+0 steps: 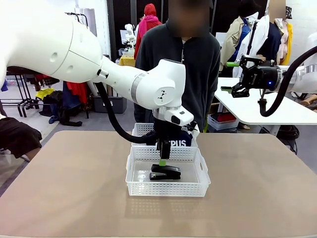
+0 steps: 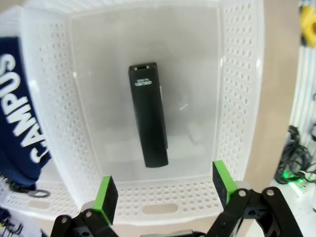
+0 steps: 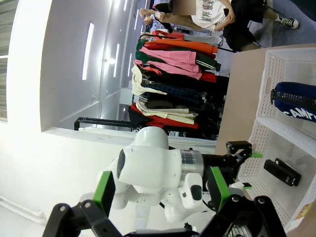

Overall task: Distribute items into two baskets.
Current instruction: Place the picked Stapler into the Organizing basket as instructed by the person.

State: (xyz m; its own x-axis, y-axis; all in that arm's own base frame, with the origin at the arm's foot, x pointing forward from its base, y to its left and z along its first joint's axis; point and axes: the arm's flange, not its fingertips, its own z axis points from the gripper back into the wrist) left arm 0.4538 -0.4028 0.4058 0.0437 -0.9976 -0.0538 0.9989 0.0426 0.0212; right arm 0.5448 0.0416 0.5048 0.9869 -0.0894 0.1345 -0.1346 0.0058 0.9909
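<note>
Black desk stapler (image 2: 148, 114) lies flat mid-floor of near translucent white lattice basket (image 1: 133, 173). Navy soft zip CAMPUS pouch (image 2: 17, 113) sits in far basket (image 1: 141, 129).

Left gripper (image 2: 165, 190) hovers above stapler, jaws apart, empty. Right gripper (image 3: 160, 190) raised off table's right edge, jaws apart.

We reckon stapler is rigid, dense, slick: pinch across narrow sides mid-body. Pouch floppy: grab middle.

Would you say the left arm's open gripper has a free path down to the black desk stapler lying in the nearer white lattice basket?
Probably yes: the left gripper hangs open directly above the black stapler, alone in its basket.
</note>
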